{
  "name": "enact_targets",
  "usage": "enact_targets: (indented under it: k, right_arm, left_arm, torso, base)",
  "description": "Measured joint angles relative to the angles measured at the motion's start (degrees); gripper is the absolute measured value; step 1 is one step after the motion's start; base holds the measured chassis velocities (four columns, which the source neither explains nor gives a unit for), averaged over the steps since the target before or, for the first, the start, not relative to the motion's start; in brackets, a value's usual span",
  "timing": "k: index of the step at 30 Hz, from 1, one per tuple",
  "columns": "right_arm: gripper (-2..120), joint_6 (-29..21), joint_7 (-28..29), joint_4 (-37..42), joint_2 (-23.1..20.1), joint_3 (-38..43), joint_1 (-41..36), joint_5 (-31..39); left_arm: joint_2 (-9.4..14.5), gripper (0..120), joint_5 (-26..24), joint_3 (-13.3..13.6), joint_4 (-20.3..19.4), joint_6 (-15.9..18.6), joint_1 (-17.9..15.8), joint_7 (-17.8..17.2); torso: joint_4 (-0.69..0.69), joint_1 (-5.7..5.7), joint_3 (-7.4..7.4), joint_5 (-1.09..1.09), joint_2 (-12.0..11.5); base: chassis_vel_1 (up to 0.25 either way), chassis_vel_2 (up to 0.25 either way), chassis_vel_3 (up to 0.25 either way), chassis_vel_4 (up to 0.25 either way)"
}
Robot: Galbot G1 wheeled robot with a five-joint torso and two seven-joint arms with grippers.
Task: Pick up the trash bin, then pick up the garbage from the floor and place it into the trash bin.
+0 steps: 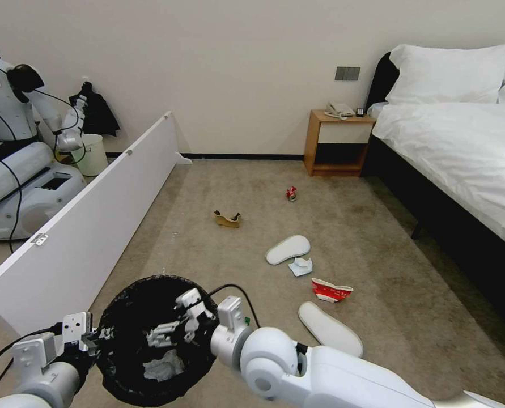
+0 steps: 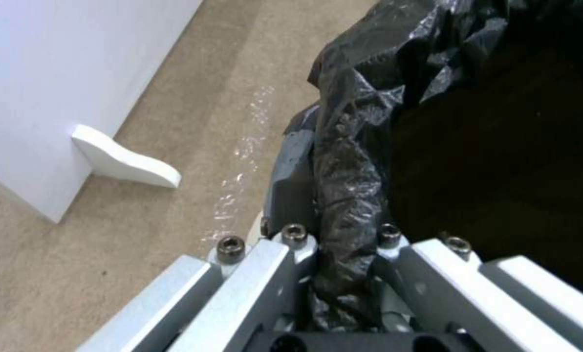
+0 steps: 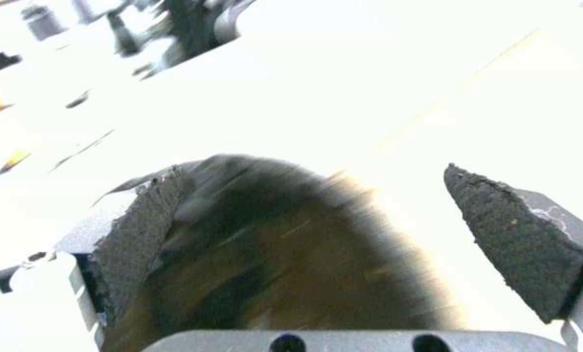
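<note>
The trash bin [image 1: 150,340], lined with a black bag, hangs at the lower left, and a pale scrap lies inside it. My left gripper [image 1: 90,340] is shut on its bagged rim [image 2: 347,205]. My right gripper [image 1: 174,319] hovers over the bin's mouth, open, with nothing between its pads [image 3: 519,234]. Garbage lies on the carpet ahead: a crushed red can [image 1: 291,193], torn brown cardboard [image 1: 227,219], a white slipper [image 1: 288,249], a white tissue [image 1: 300,266], a red-white carton [image 1: 331,290] and a second slipper [image 1: 330,328].
A long white panel [image 1: 93,226] stands on edge along the left, with its foot [image 2: 125,159] close to the bin. Behind it are another robot [image 1: 14,147] and a cream bucket [image 1: 92,154]. A bed [image 1: 462,153] borders the right, and a nightstand [image 1: 337,141] stands by the far wall.
</note>
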Motion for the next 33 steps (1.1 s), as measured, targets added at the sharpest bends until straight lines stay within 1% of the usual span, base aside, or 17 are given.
enact_targets:
  k: [3,4,5,7,8,10,12,14,15,18,21,22,24,28,31,32,33]
  right_arm:
    - [100,0.79,-0.35,-0.02,-2.43,6.50,-1.57,-2.11]
    - [100,0.87,-0.39,0.25,-4.39,12.38,-3.41,-2.57]
    - [100,0.87,-0.39,0.25,-4.39,12.38,-3.41,-2.57]
    - [100,0.87,-0.40,0.81,-7.17,22.26,-7.86,-3.32]
    - [100,0.87,-0.40,0.81,-7.17,22.26,-7.86,-3.32]
    - [100,0.86,-0.86,1.27,-9.52,32.15,-14.63,-5.08]
    - [100,0.80,-1.14,1.43,-10.14,35.13,-17.33,-5.93]
    - [100,0.26,-2.12,1.91,-11.62,44.49,-25.25,-8.99]
    - [100,0.26,-2.12,1.91,-11.62,44.49,-25.25,-8.99]
    - [100,0.09,-2.92,2.03,-11.81,50.82,-30.17,-11.20]
    - [100,0.13,-4.78,1.58,-11.00,58.60,-37.69,-15.10]
    - [100,0.13,-4.78,1.58,-11.00,58.60,-37.69,-15.10]
    - [100,0.68,-5.34,1.17,-9.67,62.97,-44.35,-20.13]
    - [100,2.46,-5.48,0.65,-8.58,65.04,-48.00,-23.39]
    - [100,9.06,-7.01,-1.50,-5.06,68.79,-53.43,-28.71]
    - [100,9.06,-7.01,-1.50,-5.06,68.79,-53.43,-28.71]
    - [100,11.65,-7.93,-2.28,-3.58,69.75,-54.58,-29.88]
  left_arm:
    - [-0.04,2,0.46,0.00,0.47,0.00,-0.43,0.03]
    - [-0.06,2,0.62,0.01,0.74,0.00,-1.01,0.03]
    - [-0.06,2,0.62,0.01,0.74,0.00,-1.01,0.03]
    - [-0.36,2,0.72,-0.09,1.12,0.00,-2.36,0.07]
    - [-0.36,2,0.72,-0.09,1.12,0.00,-2.36,0.07]
    - [-0.64,2,0.70,-0.34,1.43,0.00,-3.38,0.02]
    - [-0.72,2,0.70,-0.38,1.51,0.00,-3.62,-0.01]
    - [-0.99,2,0.65,-0.40,1.63,0.00,-4.11,-0.13]
    - [-0.99,2,0.65,-0.40,1.63,0.00,-4.11,-0.13]
    - [-1.21,2,0.65,-0.43,1.76,0.00,-4.34,-0.37]
    - [-1.14,2,0.69,-0.53,2.10,0.00,-4.45,-0.43]
    - [-1.14,2,0.69,-0.53,2.10,0.00,-4.45,-0.43]
    - [-1.21,2,0.83,-0.66,2.33,0.00,-4.43,-0.44]
    - [-1.48,2,1.06,-0.73,2.67,0.00,-4.41,-0.41]
    - [-1.95,2,2.10,-0.80,3.63,0.00,-4.30,-0.17]
    - [-1.95,2,2.10,-0.80,3.63,0.00,-4.30,-0.17]
    - [-2.11,2,2.43,-1.00,3.94,0.00,-4.32,-0.07]
  torso:
    - [0.00,0.00,0.00,0.00,0.01]
    - [-0.01,0.00,0.00,0.01,0.01]
    - [-0.01,0.00,0.00,0.01,0.01]
    - [-0.03,0.00,0.00,0.01,0.01]
    - [-0.03,0.00,0.00,0.01,0.01]
    - [-0.02,0.00,0.00,0.01,0.01]
    - [-0.03,0.00,0.00,0.02,0.01]
    - [-0.03,0.00,0.00,0.02,0.01]
    - [-0.03,0.00,0.00,0.02,0.01]
    - [-0.01,0.00,0.00,0.01,0.01]
    - [0.01,0.00,0.00,0.00,0.01]
    - [0.01,0.00,0.00,0.00,0.01]
    - [-0.03,0.00,0.00,0.01,0.01]
    - [-0.02,0.00,0.00,0.01,0.01]
    - [0.01,0.00,0.00,0.00,0.01]
    - [0.01,0.00,0.00,0.00,0.01]
    - [0.00,0.00,0.00,-0.04,0.01]
  base:
    - [0.000,0.000,0.000,0.000]
    - [0.000,0.000,0.000,0.000]
    - [0.000,0.000,0.000,0.000]
    - [0.000,0.000,0.000,0.000]
    - [0.000,0.000,0.000,0.000]
    - [0.000,0.000,0.000,0.000]
    - [0.000,0.000,0.000,0.000]
    - [0.000,0.000,0.000,0.000]
    - [0.000,0.000,0.000,0.000]
    - [0.000,0.000,0.000,0.000]
    - [0.000,0.000,0.000,0.000]
    - [0.000,0.000,0.000,0.000]
    - [0.000,0.000,0.000,0.000]
    - [0.000,0.000,0.000,0.000]
    - [0.000,0.000,0.000,0.000]
    - [0.000,0.000,0.000,0.000]
    - [0.000,0.000,0.000,0.000]
